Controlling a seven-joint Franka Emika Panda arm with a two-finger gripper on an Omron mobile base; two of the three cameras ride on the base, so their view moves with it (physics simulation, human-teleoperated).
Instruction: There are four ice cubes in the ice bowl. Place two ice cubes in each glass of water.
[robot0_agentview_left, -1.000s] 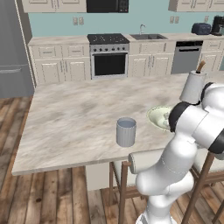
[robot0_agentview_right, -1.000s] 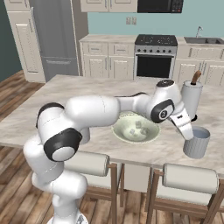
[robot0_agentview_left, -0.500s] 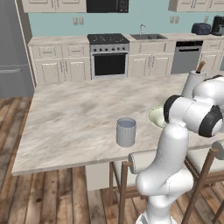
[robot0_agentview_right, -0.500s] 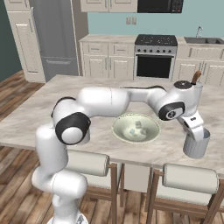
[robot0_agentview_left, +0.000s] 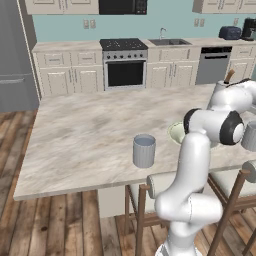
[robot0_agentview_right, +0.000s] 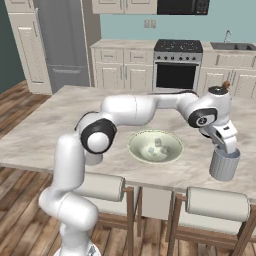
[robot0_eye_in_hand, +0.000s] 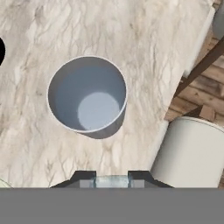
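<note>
Ice cube (robot0_eye_in_hand: 112, 181) pinched in hand (robot0_agentview_right: 229, 146) just above right glass of water (robot0_agentview_right: 224, 163), beside ice bowl (robot0_agentview_right: 155, 148).

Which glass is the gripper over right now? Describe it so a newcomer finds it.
Start at the marble island counter, then find the pale green ice bowl near its front edge. The glass stands just right of that bowl in the right base view, above a stool, directly under the gripper. The other glass stands alone on open counter, well clear of the arm.
</note>
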